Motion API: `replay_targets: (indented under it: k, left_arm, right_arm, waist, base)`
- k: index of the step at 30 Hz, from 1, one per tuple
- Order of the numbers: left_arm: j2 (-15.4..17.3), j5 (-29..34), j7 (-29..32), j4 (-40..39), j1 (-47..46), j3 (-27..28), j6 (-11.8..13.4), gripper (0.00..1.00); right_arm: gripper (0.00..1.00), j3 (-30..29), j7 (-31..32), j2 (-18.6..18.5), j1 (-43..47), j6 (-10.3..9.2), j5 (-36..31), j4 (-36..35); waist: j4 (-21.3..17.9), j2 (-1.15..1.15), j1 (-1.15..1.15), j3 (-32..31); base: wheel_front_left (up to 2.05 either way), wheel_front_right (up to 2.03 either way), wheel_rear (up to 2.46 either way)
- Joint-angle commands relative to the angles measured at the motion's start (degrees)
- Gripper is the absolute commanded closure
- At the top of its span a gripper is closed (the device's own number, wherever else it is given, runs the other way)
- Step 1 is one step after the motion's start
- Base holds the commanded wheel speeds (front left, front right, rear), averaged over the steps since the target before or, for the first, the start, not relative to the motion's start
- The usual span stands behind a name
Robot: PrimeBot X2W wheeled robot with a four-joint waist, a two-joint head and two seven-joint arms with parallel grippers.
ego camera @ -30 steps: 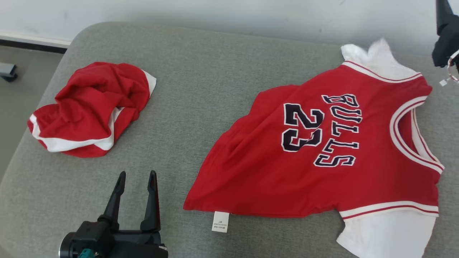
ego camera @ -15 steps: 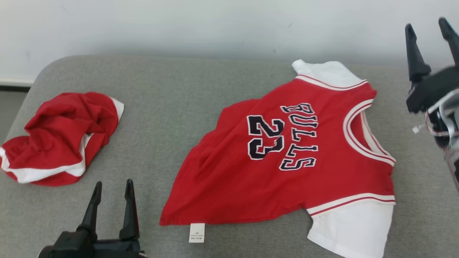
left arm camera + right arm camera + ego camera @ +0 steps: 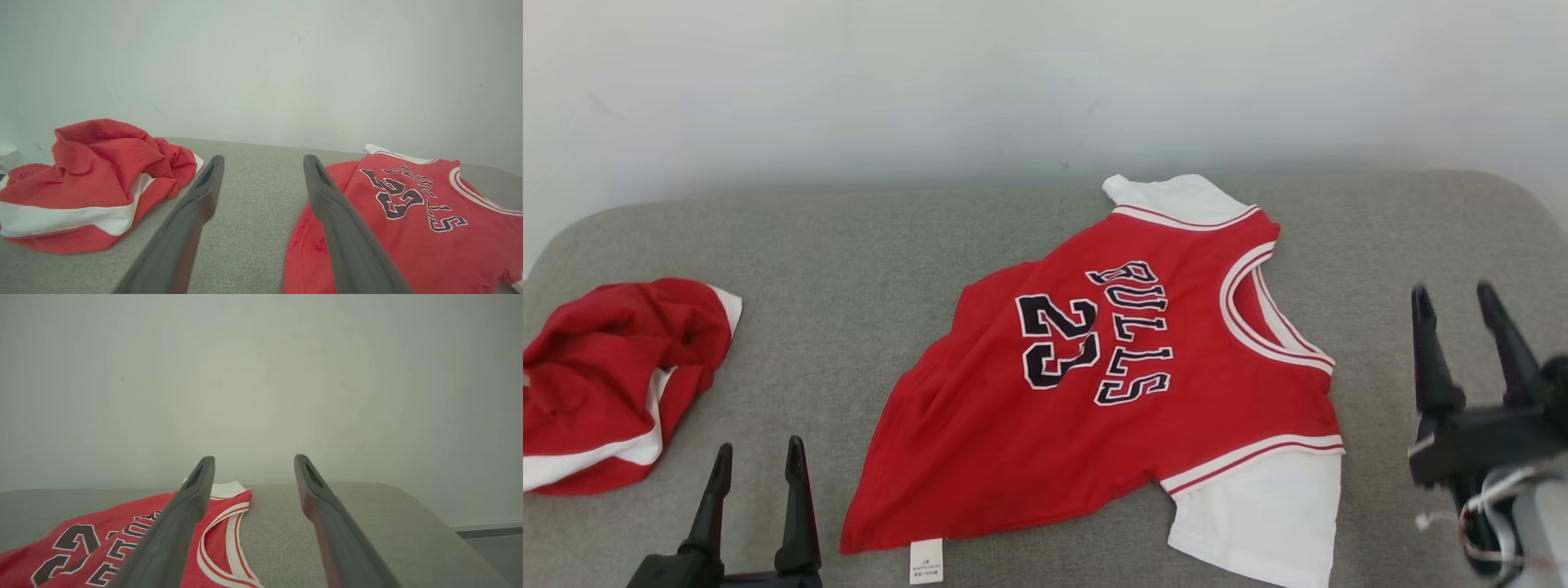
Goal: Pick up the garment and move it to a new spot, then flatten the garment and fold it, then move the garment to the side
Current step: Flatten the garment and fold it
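Observation:
A red garment [image 3: 1094, 408] with white sleeves and dark "BULLS 23" lettering lies spread out on the grey cushioned surface [image 3: 849, 261], its collar to the right and its hem with a white tag to the near left. My left gripper [image 3: 759, 447] stands open at the near left, apart from the hem; in its wrist view the left gripper [image 3: 263, 157] has the garment [image 3: 408, 228] to its right. My right gripper [image 3: 1454, 291] stands open to the right of the collar, touching nothing. The right gripper [image 3: 254, 457] has the garment [image 3: 102, 543] at its lower left.
A second, crumpled red and white piece of clothing [image 3: 613, 367] lies at the far left of the surface, also seen as a heap [image 3: 102, 171] left of my left fingers. A pale wall [image 3: 1013, 82] rises behind. The surface's right edge [image 3: 449, 535] drops to the floor.
The head camera has swung right and up, shifting the whole picture. My right gripper has drawn back from the garment's far sleeve to the near right, staying open. The garment lies still.

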Motion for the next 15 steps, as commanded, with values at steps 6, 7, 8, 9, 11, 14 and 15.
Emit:
replay_targets:
  k: [6,7,8,9,11,14,15]
  left_arm:
    - [0.04,0.12,-0.18,-0.17,0.98,0.19,0.09,0.0]
    - [0.04,0.17,-0.18,-0.18,1.05,0.19,0.06,0.0]
    - [0.03,0.25,-0.18,-0.17,1.14,0.17,0.04,0.0]
    - [0.03,0.29,-0.18,-0.16,1.21,0.16,0.0,0.0]
    - [0.04,0.47,-0.18,-0.05,1.33,0.3,-0.02,0.0]
    - [0.03,0.73,-0.18,0.22,1.51,0.51,-0.04,0.0]
    - [0.03,0.92,-0.18,0.44,1.67,0.59,0.01,0.0]
  right_arm:
    - [0.0,-4.07,0.03,4.02,11.19,-0.14,-2.51,-8.79]
    - [0.0,-4.31,0.02,4.52,12.59,-0.14,-2.62,-10.05]
    - [0.0,-4.52,0.02,5.08,13.89,-0.14,-2.65,-11.11]
    - [0.0,-4.6,0.01,5.78,15.22,-0.14,-2.84,-12.33]
    - [0.0,-4.75,0.02,6.95,17.7,-0.14,-3.54,-14.27]
    - [0.0,-4.1,0.02,8.65,20.64,-0.14,-4.48,-15.93]
    - [0.0,-3.85,0.02,9.17,21.41,-0.14,-4.77,-16.16]
  waist:
    - [-1.46,0.0,0.01,-1.13]
    - [-1.51,0.0,0.01,-1.16]
    - [-1.54,0.0,0.01,-1.19]
    - [-1.54,0.0,0.01,-1.23]
    - [-1.45,0.0,0.01,-1.32]
    - [-1.18,0.0,0.01,-1.5]
    - [-1.09,0.0,0.01,-1.57]
  base:
    - [0.0,0.0,0.0]
    - [0.0,0.0,0.0]
    - [0.0,0.0,0.0]
    - [0.0,0.0,0.0]
    - [0.0,0.0,0.0]
    - [0.0,0.0,0.0]
    - [0.0,0.0,0.0]
